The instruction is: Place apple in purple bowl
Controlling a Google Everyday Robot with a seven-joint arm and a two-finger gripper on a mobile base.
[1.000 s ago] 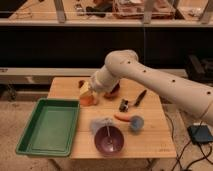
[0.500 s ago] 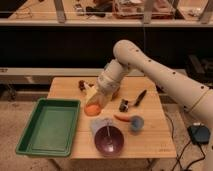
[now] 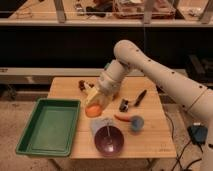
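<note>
The apple (image 3: 92,111) is a small orange-red fruit held at the tip of my gripper (image 3: 96,106), which is shut on it above the wooden table (image 3: 152,135), just right of the green tray. The purple bowl (image 3: 109,140) sits at the table's front edge, below and slightly right of the apple, with a thin stick-like item lying in it. The apple hangs a short way behind and left of the bowl's rim.
A green tray (image 3: 49,125) fills the table's left side. A white cloth (image 3: 101,124) lies by the bowl. A long carrot (image 3: 121,118) and a blue cup (image 3: 136,122) lie right of the bowl. Black utensils (image 3: 140,96) and a small dark object (image 3: 82,85) lie farther back.
My gripper has lifted the apple and carried it forward, from the back of the table toward the purple bowl. The other objects have not moved.
</note>
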